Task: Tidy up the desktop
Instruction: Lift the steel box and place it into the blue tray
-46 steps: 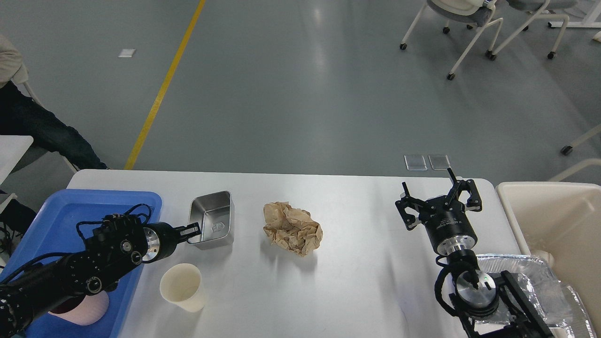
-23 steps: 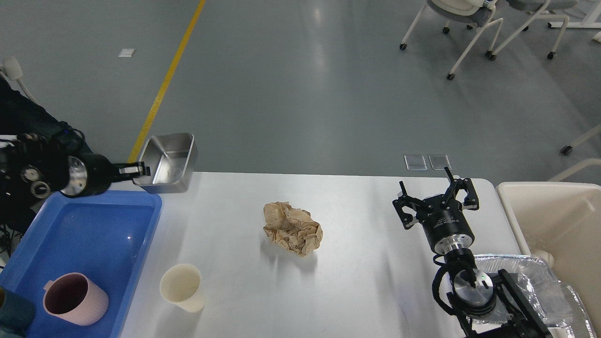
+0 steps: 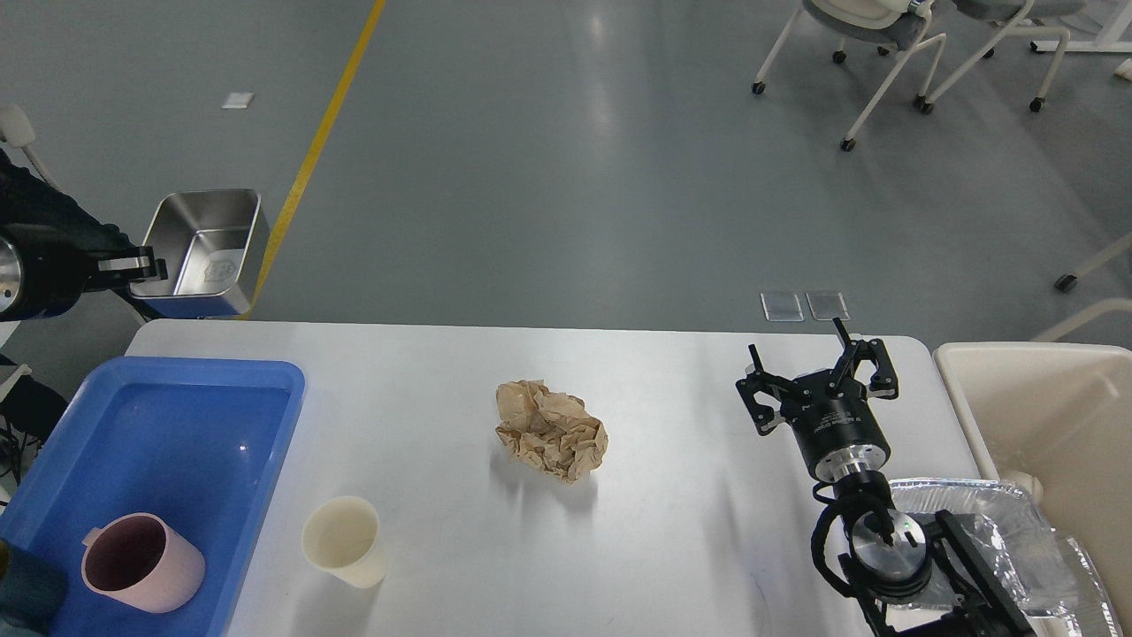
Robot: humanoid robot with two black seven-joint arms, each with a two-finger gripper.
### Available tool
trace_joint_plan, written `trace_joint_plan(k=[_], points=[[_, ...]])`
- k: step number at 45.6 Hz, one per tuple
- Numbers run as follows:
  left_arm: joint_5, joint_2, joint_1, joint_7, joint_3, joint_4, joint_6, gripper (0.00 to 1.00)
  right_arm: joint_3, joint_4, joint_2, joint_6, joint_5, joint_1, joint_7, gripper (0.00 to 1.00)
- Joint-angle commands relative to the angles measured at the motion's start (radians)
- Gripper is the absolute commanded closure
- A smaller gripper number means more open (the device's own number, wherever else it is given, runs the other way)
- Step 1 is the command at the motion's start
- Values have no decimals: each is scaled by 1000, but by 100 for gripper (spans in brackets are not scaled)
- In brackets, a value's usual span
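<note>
The white-grey desktop (image 3: 672, 495) fills the lower part of the head view. On it lie a crumpled brown paper ball (image 3: 550, 430) in the middle and a cream paper cup (image 3: 343, 541) at the front left. My left gripper (image 3: 141, 264) is shut on the rim of a steel rectangular container (image 3: 203, 252) and holds it high, above and behind the desktop's far left corner. My right gripper (image 3: 815, 376) is open and empty, hovering over the desktop's right side.
A blue plastic tray (image 3: 221, 495) on the left holds a pink mug (image 3: 141, 563). A beige bin (image 3: 1044, 416) stands at the right edge. A foil tray (image 3: 1017, 540) lies at the front right under my right arm. Chairs stand on the floor beyond.
My left gripper took the steel container off the desktop, lifted it and carried it up and to the left, beyond the tray. My right gripper drifted slightly left.
</note>
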Motion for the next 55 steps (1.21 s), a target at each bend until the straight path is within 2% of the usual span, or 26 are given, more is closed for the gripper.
trace_joint_plan(k=[1, 6, 13, 19, 20, 21, 25, 26, 27, 32, 36, 46, 51, 55], points=[[-5, -76, 107, -5, -2, 176, 70, 98, -1, 0, 2, 0, 1, 0, 0, 0], [-8, -126, 177, -15, -6, 269, 118, 98, -1, 0, 2, 0, -1, 5, -1, 0], [-13, -197, 254, -11, -4, 322, 199, 97, -6, -1, 2, 0, 1, 5, -1, 0], [-14, -257, 292, 0, -4, 374, 219, 88, -7, -1, -2, 0, -1, 3, -1, 0], [-14, -263, 297, 0, -4, 382, 219, 84, -7, -1, -3, 0, -1, 3, -1, 0], [-14, -269, 302, 0, -4, 390, 221, 74, -7, -1, -5, 0, -1, 2, -1, 0], [-37, -290, 311, -1, -12, 414, 234, 22, -6, -1, -6, 0, -1, 2, -1, 0], [-49, -293, 314, -1, -12, 413, 241, 15, -6, -1, -6, 0, -1, 0, -1, 0], [-63, -295, 314, -1, -12, 413, 247, 11, -6, -1, -6, 0, 1, 0, -1, 0], [-129, -289, 308, -3, -13, 413, 244, 3, -6, -1, -6, 0, 1, 0, -1, 0], [-221, -280, 291, -5, -33, 411, 235, 3, -6, -3, -8, 0, -1, 0, -1, 0], [-738, -249, 219, -6, -269, 390, 126, 3, -7, -3, -8, 0, -1, 3, -1, 0], [-895, -257, 230, -8, -422, 238, 122, 3, -9, -3, -9, 0, -1, 8, -1, 0], [-936, -287, 271, -9, -512, 99, 184, 3, -10, -5, -14, 0, -2, 9, -4, 0]])
